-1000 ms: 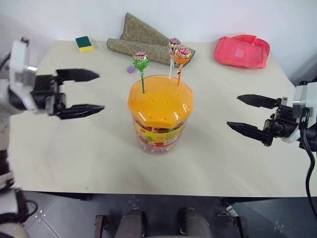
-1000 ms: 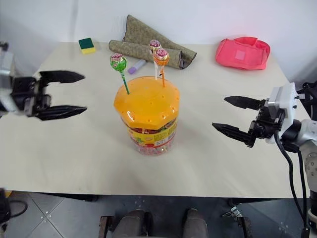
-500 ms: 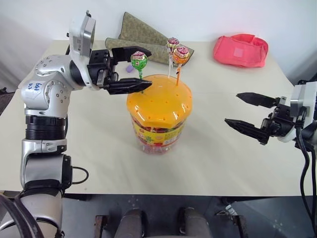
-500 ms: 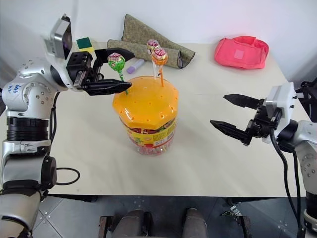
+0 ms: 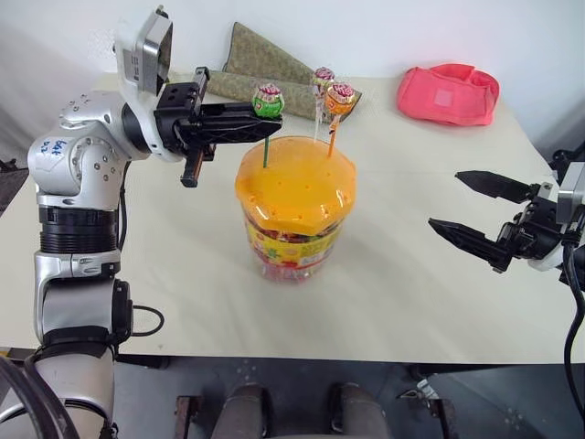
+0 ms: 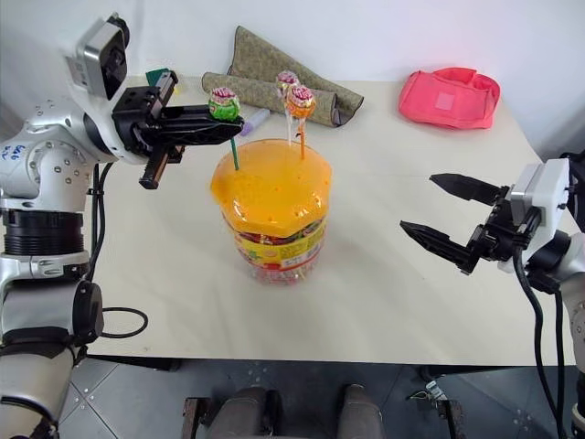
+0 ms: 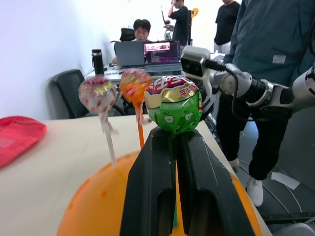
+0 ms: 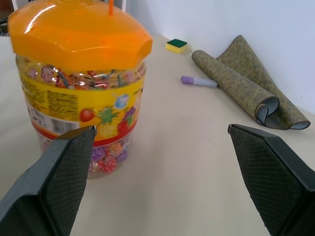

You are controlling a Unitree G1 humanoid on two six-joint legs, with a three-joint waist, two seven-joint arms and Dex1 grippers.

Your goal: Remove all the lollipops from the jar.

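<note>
The left gripper [image 5: 260, 120] reaches level across the top of the jar [image 5: 294, 212], its two black fingers pressed together on the stick of the green lollipop [image 5: 269, 101] just under the wrapped head, as the left wrist view shows closely. That stick still stands in a hole of the orange lid [image 6: 271, 188], so the sweet is gripped but not yet out. The orange lollipop [image 5: 339, 97] and the pinkish lollipop [image 5: 321, 80] stand in the lid just beyond, close to each other and near the green one. The jar sits on the middle of the table [image 5: 164, 274]. To do this step well, the pull should probably run straight up along the stick rather than sideways, since a slanted drag could bend the thin stick, jam it in its hole or tip the jar. The fingers lie close to the two neighbours, so a steady rise should keep clear of them. The right gripper [image 6: 448, 219] hangs to the jar's right with its fingers wide apart, holding nothing, and could steady the jar if it lifts.
</note>
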